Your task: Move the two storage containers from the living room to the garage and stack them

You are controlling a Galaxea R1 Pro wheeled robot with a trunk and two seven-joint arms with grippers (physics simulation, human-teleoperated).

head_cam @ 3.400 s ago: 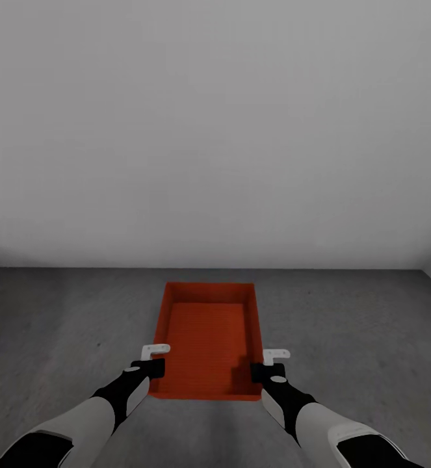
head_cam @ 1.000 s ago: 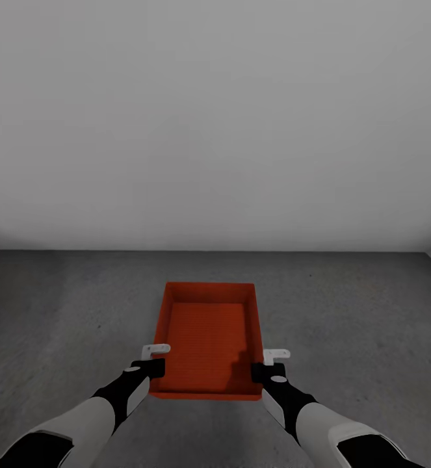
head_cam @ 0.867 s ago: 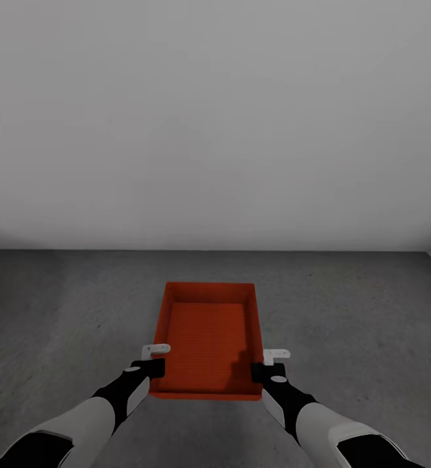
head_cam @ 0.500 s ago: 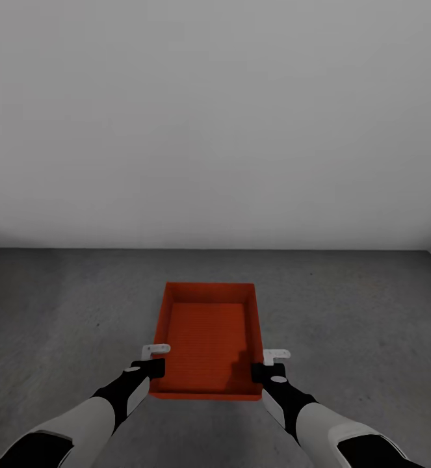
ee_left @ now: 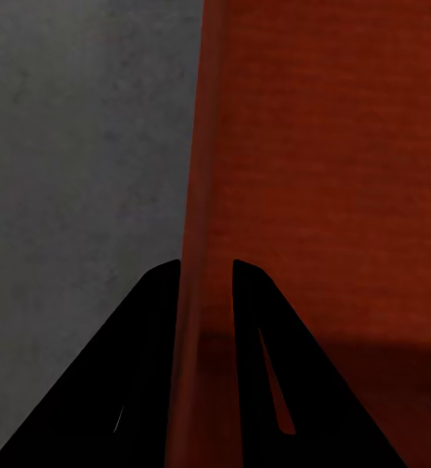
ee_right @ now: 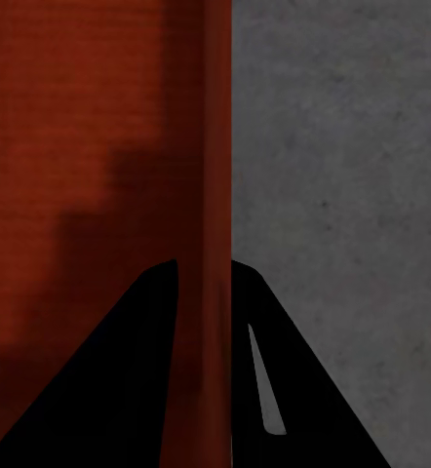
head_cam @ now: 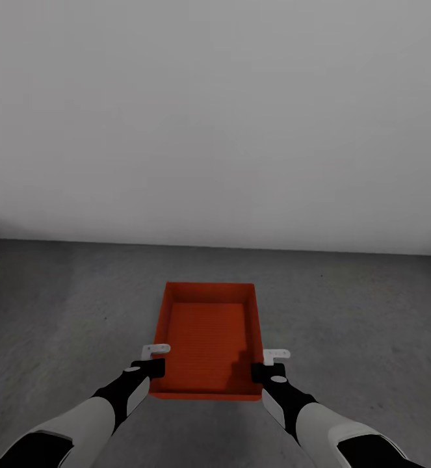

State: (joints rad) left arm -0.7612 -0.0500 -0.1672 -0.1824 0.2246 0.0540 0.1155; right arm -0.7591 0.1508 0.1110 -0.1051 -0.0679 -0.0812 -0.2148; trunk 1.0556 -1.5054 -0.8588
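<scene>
Item: one orange-red storage container (head_cam: pixel 207 338), open-topped, rectangular, with thin plain walls and a finely ribbed bottom. It sits in the lower centre of the head view, long axis running away from the camera, held by its two side walls near the nearer end. It is held clear of the floor below.

Left gripper (head_cam: pixel 154 361): at the container's left wall; in the left wrist view (ee_left: pixel 207 278) the two dark fingers sit narrow, one on each face of the thin wall, clamped on it.

Right gripper (head_cam: pixel 267 365): at the right wall; in the right wrist view (ee_right: pixel 204 275) the fingers likewise pinch the wall between them.

Floor (head_cam: pixel 371 312): dark grey, rough concrete, across the lower half of the head view.

Wall (head_cam: pixel 215 117): plain white-grey, filling the upper half.
</scene>
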